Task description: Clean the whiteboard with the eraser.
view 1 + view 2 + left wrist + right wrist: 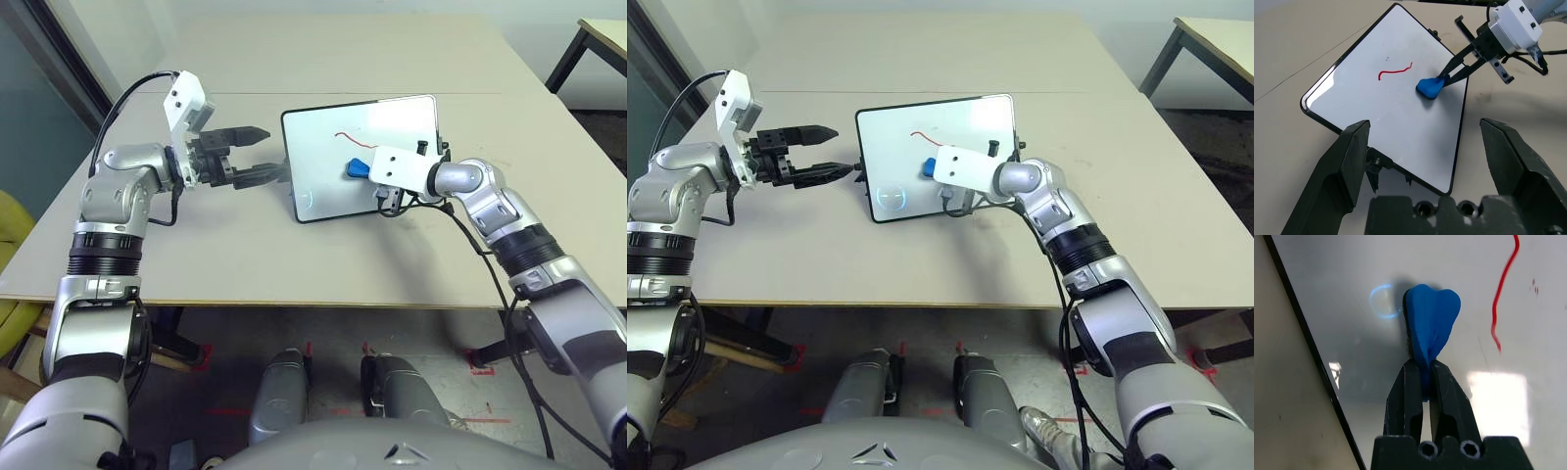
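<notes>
Blue is what your right gripper (1424, 377) has hold of: its two black fingers (1403, 396) are clamped on the near end of the eraser (1431, 325), squeezing it so the free end bulges wide. You have the eraser tilted just over the whiteboard (323, 157), roughly mid-board and a little toward the board's right edge. A thin red squiggle (1395, 72) is on the white surface just beside the eraser, apart from it, on the side toward the board's far edge. A bright reflection of a ring light (890, 197) sits near the board's lower left corner.

You see the whiteboard resting on the pale counter (225, 255), tilted up on its stand, its black frame running along the counter.

Your left gripper (257, 157) hangs just off the whiteboard's left edge, pointing at it, with its fingers (1344, 161) spread wide apart and nothing between them. One lower fingertip reaches close to the frame; you cannot tell whether it touches.
</notes>
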Action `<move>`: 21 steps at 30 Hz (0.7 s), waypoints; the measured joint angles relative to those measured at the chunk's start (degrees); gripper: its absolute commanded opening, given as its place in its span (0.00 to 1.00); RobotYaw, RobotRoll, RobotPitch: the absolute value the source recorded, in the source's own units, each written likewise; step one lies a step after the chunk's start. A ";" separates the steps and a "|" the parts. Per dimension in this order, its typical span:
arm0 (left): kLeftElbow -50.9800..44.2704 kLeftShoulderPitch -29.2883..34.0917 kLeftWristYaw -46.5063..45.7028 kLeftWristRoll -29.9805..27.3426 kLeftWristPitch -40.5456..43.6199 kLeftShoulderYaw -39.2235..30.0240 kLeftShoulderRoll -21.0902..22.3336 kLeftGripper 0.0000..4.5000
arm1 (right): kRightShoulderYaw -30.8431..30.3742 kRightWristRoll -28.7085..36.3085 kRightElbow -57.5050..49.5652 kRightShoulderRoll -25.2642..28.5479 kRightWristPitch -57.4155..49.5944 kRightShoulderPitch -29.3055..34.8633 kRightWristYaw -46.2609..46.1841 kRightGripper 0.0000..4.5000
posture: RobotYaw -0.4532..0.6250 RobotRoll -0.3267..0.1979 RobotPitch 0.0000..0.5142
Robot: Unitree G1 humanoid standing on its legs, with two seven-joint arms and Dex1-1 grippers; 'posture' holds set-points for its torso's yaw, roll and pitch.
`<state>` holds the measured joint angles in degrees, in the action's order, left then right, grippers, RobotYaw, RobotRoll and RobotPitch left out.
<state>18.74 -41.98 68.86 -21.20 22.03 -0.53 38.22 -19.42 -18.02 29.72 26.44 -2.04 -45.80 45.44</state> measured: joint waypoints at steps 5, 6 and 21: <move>0.04 0.00 0.01 0.02 0.00 0.00 0.01 1.00 | 0.57 0.61 2.18 2.76 -0.01 -0.07 0.35 0.00 | 0.68 0.62 0.17; 0.06 -0.01 0.02 0.03 0.00 0.00 0.01 1.00 | 0.81 0.75 2.69 3.18 -0.01 -0.12 0.35 0.00 | 0.68 0.62 0.17; 0.22 0.10 0.03 0.17 0.03 -0.03 0.37 1.00 | 2.43 2.88 1.90 3.10 -1.89 -2.60 0.98 0.00 | 0.69 0.62 0.23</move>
<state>18.96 -41.89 68.90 -21.03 22.06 -0.55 38.59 -16.99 -15.14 31.62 29.54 -3.93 -48.41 46.42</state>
